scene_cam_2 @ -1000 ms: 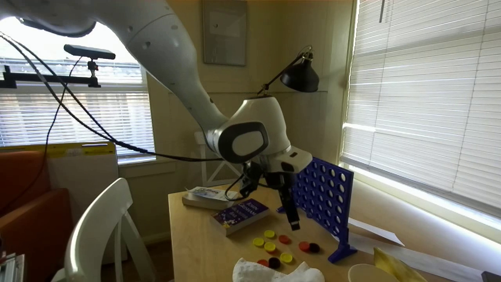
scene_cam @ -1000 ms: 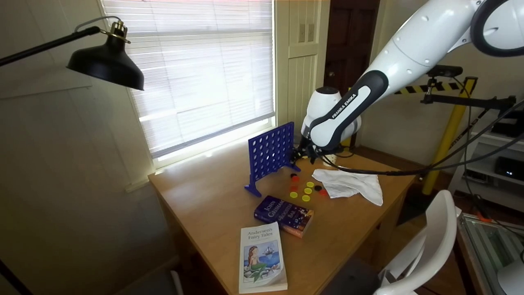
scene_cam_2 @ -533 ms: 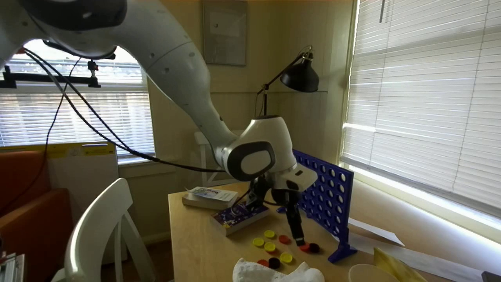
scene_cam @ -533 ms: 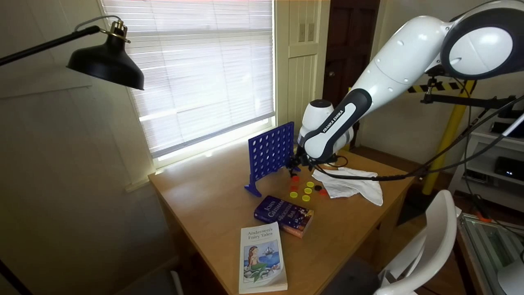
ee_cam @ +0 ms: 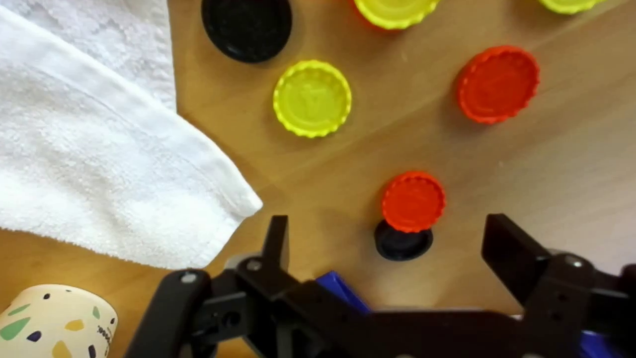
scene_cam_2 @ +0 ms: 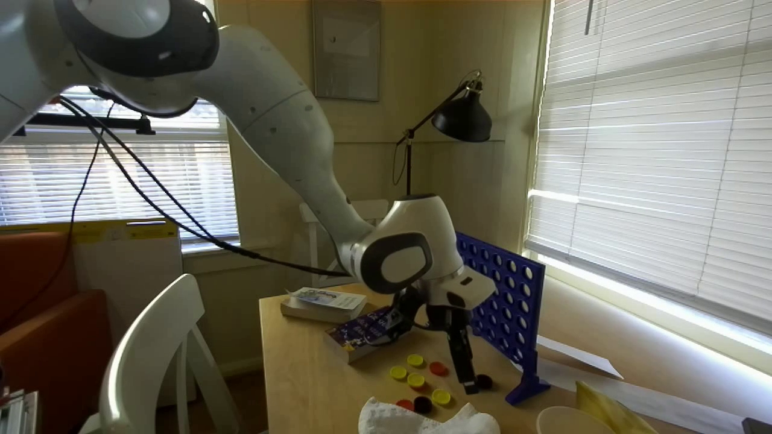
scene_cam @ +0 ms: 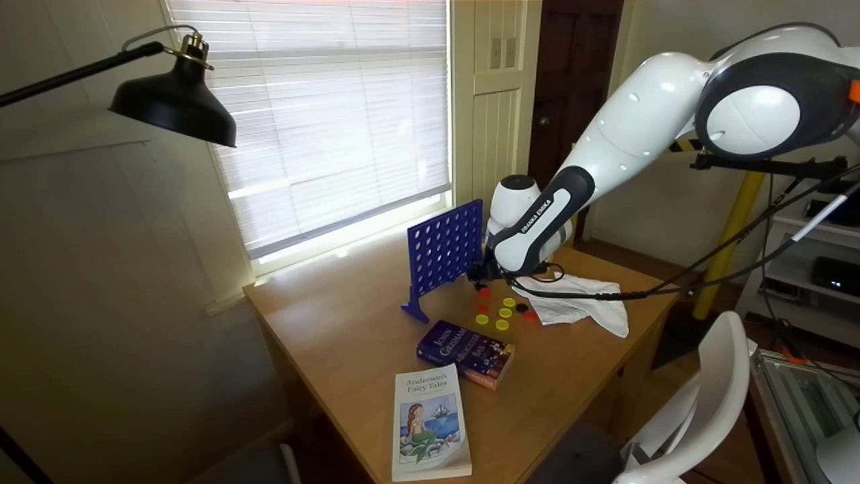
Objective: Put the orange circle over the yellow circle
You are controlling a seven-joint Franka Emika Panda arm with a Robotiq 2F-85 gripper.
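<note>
An orange token lies between my open fingers in the wrist view, overlapping the edge of a black token. My gripper is open and empty above them; a finger hides this orange token in an exterior view. It also shows in an exterior view. A second orange token lies farther up. A yellow token lies flat on the wood. Another yellow token, cut off at the top, has an orange edge showing under it. Which orange and yellow are meant, I cannot tell.
The blue game grid stands close beside the gripper. A white cloth lies left of the tokens in the wrist view, with a patterned cup below. Another black token sits by the cloth. Two books lie on the table.
The arm has come down, and the gripper is lower, close over the orange and black tokens beside the grid. The tokens have not visibly moved.
</note>
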